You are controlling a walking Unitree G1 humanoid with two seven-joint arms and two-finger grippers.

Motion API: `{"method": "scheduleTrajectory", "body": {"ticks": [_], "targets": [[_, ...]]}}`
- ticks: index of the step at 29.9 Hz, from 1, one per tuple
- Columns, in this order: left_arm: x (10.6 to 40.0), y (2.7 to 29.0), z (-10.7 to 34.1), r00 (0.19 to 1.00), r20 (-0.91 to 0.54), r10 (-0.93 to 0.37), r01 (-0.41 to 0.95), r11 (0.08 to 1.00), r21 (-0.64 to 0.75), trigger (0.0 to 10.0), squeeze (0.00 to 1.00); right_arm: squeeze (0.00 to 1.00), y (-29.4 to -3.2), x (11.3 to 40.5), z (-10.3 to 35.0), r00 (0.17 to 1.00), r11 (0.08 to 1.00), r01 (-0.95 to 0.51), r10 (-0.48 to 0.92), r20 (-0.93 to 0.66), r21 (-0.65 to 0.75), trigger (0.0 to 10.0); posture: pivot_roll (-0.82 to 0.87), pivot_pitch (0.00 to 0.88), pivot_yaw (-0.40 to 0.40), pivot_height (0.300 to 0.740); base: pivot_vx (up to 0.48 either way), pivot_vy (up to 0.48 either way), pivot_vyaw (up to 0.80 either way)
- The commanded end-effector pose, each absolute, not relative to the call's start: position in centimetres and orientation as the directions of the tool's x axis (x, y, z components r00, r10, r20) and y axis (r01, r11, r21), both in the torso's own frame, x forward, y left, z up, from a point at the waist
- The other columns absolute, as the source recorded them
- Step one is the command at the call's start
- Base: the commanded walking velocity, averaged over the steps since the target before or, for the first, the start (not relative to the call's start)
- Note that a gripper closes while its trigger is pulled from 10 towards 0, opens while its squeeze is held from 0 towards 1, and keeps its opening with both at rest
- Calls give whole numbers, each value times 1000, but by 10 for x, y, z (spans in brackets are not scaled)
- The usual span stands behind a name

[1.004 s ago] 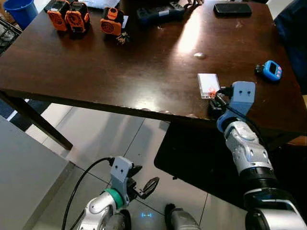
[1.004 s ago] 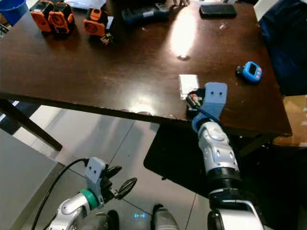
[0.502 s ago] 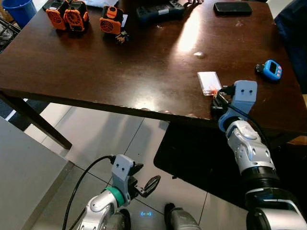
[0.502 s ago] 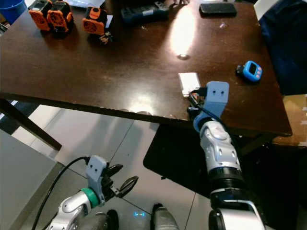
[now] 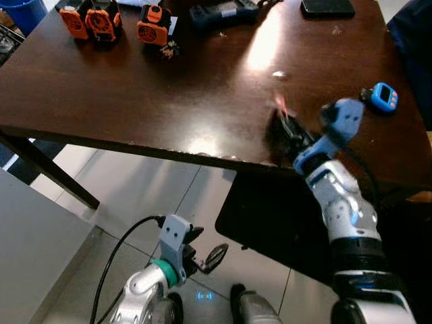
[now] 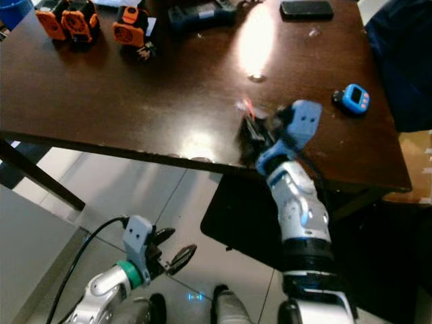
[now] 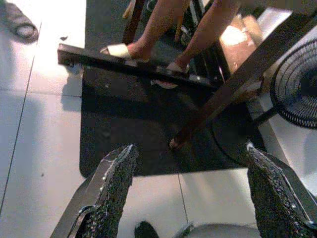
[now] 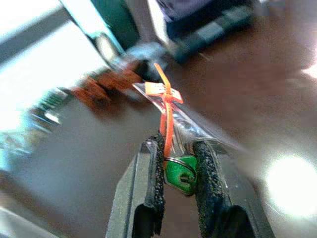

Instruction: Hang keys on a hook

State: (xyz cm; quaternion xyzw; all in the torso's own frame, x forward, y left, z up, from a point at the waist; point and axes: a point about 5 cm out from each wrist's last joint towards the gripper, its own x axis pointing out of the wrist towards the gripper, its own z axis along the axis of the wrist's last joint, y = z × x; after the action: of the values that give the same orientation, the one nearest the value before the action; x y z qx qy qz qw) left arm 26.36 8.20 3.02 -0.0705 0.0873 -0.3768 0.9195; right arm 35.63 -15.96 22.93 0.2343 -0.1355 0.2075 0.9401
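The keys (image 8: 179, 174) are a green-headed key on a ring, with an orange tie (image 8: 167, 106) and a clear plastic packet attached. My right gripper (image 8: 178, 148) is shut on them, the tie and packet sticking out past the fingertips. In the left eye view this gripper (image 5: 285, 129) hangs blurred just above the near right part of the dark wooden table (image 5: 169, 88). My left gripper (image 5: 206, 256) hangs low over the tiled floor, open and empty. I see no hook.
Orange devices (image 5: 101, 19) and a blue bucket (image 5: 23, 10) are at the table's far left. A black case (image 5: 223, 12), a phone (image 5: 327, 7) and a blue timer (image 5: 379, 96) lie further right. A person's feet (image 7: 143, 49) and a fan (image 7: 297, 84) are under the table.
The packet with the keys lay flat on the table by my right gripper; now the gripper has swung left and tilted, lifting it off the surface. The left arm has hardly moved.
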Motion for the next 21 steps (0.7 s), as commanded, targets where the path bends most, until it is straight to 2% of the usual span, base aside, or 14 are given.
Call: {"method": "scheduleTrajectory", "body": {"ticks": [1,4,6,11,13,18,19,20,21], "targets": [[259,83,25,692,-123,-711,678,699,-225,10000,0,0,-159,353,229,864,768,-484,343,369,418,10000,-115,194,70,740,0,0,0],[262,81,31,689,-99,-718,687,690,-227,10000,0,0,-158,353,231,859,765,-491,348,374,416,10000,-114,191,68,740,0,0,0],[272,73,58,657,28,-753,733,630,-256,10000,0,0,-158,353,239,847,760,-506,351,399,407,10000,-107,176,67,740,0,0,0],[277,67,85,615,139,-776,779,571,-258,10000,0,0,-157,352,247,826,735,-538,363,431,412,10000,-106,172,67,740,0,0,0],[284,65,113,587,238,-774,807,536,-247,10000,0,0,-146,348,251,789,672,-605,434,435,427,10000,-105,166,67,740,0,0,0],[286,65,127,568,291,-770,822,515,-243,10000,0,0,-139,344,250,761,653,-644,497,417,398,10000,-101,163,66,740,0,0,0],[289,66,143,543,345,-766,840,494,-226,10000,0,0,-131,337,247,718,617,-695,577,388,369,10000,-100,159,65,740,0,0,0],[289,66,143,543,345,-766,840,494,-226,10000,0,0,-131,337,247,718,617,-695,577,388,369,10000,-100,159,65,740,0,0,0],[292,70,166,508,409,-758,859,480,-177,10000,0,0,-125,327,243,650,566,-760,677,345,321,10000,-104,151,63,740,0,0,0]]}}
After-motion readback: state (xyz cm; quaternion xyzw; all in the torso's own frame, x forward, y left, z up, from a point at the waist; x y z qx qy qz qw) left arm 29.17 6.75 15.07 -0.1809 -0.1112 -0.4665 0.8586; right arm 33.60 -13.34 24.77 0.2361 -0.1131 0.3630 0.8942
